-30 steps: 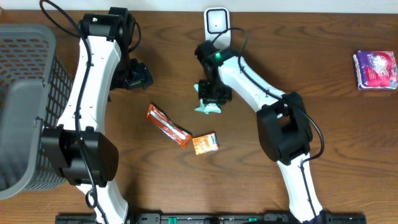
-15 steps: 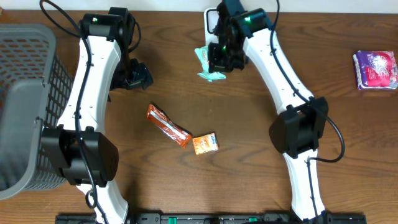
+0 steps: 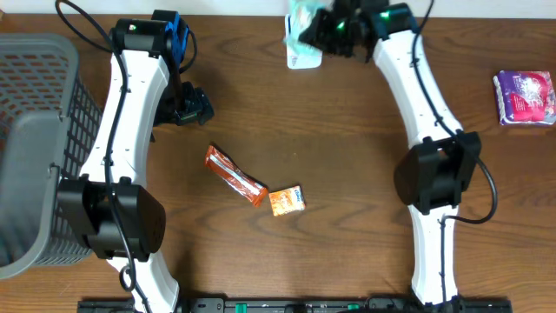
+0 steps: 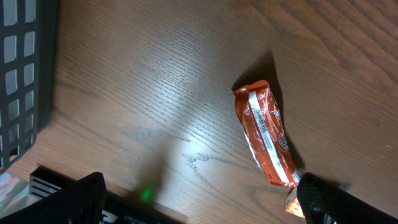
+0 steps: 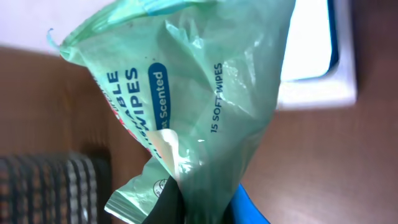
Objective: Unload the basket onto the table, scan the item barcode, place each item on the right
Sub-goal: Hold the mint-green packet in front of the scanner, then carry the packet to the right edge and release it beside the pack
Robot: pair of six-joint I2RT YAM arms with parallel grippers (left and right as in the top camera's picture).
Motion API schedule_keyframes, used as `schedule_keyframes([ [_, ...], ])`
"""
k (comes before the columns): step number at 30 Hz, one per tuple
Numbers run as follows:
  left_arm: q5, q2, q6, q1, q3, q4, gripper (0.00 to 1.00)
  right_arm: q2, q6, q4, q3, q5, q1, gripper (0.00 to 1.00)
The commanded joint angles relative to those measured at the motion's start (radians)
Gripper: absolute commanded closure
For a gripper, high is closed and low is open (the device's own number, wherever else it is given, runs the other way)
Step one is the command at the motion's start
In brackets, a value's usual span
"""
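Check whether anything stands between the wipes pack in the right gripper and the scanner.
Nothing visible does. The right gripper holds the wipes pack directly in front of the white scanner, with no other item between them.

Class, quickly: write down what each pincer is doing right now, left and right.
Left pincer: open, holding nothing.
Right pincer: closed on the green wipes pack.

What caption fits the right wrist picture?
Green wipes pack pinched in the right jaws, in front of the white scanner.
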Motion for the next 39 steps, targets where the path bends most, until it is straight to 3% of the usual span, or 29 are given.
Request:
schedule_keyframes([
  [1, -0.009, 0.008, -0.002, 0.003, -0.005, -0.002, 0.02, 0.005, 0.045, 0.085, 0.011, 0.037, 0.005, 0.99],
  [6, -0.009, 0.008, -0.002, 0.003, -0.005, -0.002, 0.02, 0.037, 0.099, 0.179, 0.005, 0.165, 0.007, 0.99],
  [17, -0.009, 0.008, -0.002, 0.003, -0.005, -0.002, 0.02, 0.171, 0.141, 0.289, 0.005, 0.122, 0.013, 0.99],
  [28, -0.009, 0.008, -0.002, 0.003, -0.005, -0.002, 0.02, 0.157, 0.146, 0.307, 0.026, 0.092, -0.014, 0.99],
  [34, -0.009, 0.008, -0.002, 0.003, -0.005, -0.002, 0.02, 0.148, 0.087, 0.248, 0.080, 0.056, -0.100, 0.99],
  [39, -0.009, 0.008, -0.002, 0.003, -0.005, -0.002, 0.02, 0.125, -0.014, 0.062, 0.156, 0.081, -0.229, 0.99],
])
